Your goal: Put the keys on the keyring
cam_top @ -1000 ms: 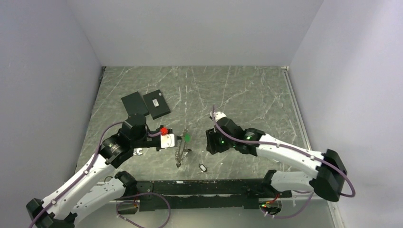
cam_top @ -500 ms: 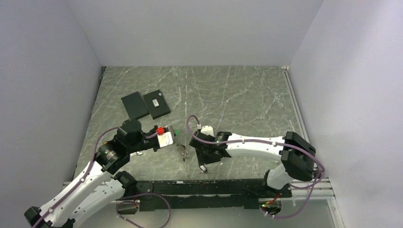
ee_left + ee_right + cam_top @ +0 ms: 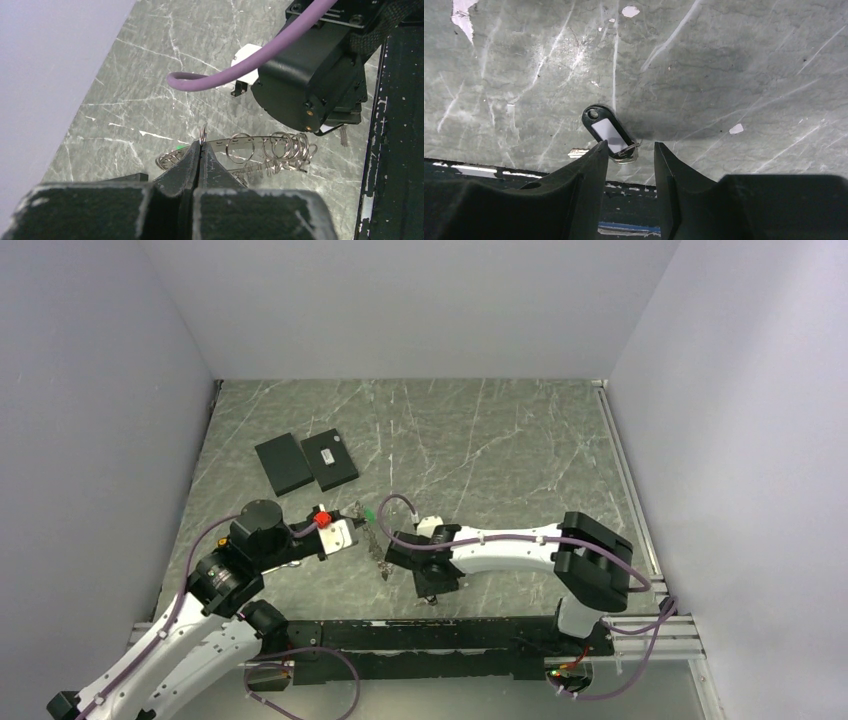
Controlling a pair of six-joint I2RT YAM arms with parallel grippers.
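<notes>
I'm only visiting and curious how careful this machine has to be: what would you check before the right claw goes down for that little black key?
1. Left gripper shut on the keyring: ok, it pinches one small ring.
2. Right gripper open: ok, jaws apart.
3. Key centred between its fingers: not ok, it sits nearer one finger.
4. Key lying flat on the table: ok.
5. Right arm clear of the keyring: cannot tell.

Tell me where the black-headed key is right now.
In the right wrist view, the black-headed key lies flat on the marble table near its near edge, its ring end between the open fingertips of the right gripper.
</notes>
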